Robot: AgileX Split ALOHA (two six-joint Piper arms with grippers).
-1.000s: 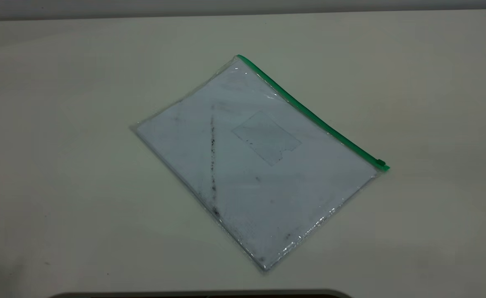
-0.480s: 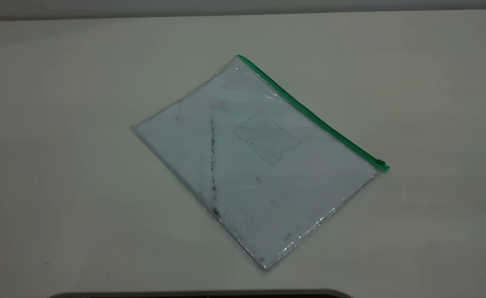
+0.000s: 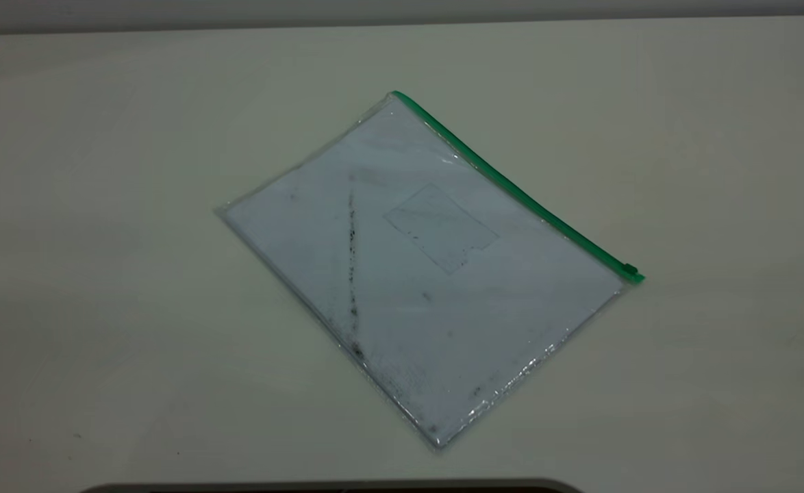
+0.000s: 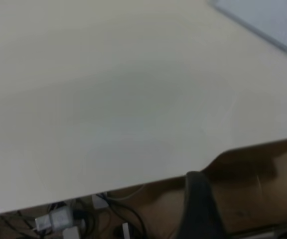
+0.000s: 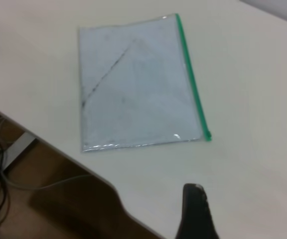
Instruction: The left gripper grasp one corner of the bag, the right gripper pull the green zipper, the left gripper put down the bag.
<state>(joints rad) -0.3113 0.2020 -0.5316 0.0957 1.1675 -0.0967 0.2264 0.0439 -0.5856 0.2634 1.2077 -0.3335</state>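
Note:
The bag (image 3: pixel 422 267) lies flat on the pale table (image 3: pixel 101 205), turned diagonally, with white paper, a dark streak and a card pocket showing through. The green zipper (image 3: pixel 511 185) runs along its far right edge, and the slider tab (image 3: pixel 629 269) sits at the right end. Neither gripper shows in the exterior view. In the left wrist view a dark part of the left gripper (image 4: pixel 198 209) hangs off the table edge, far from the bag's corner (image 4: pixel 268 17). In the right wrist view the right gripper (image 5: pixel 196 211) is above the table, short of the bag (image 5: pixel 138 84) and its zipper (image 5: pixel 191 79).
The table edge (image 4: pixel 133 186) crosses the left wrist view, with cables and a brown floor (image 4: pixel 253 199) below it. The table edge also shows in the right wrist view (image 5: pixel 59 152). A dark curved rim (image 3: pixel 333 486) sits at the near edge of the exterior view.

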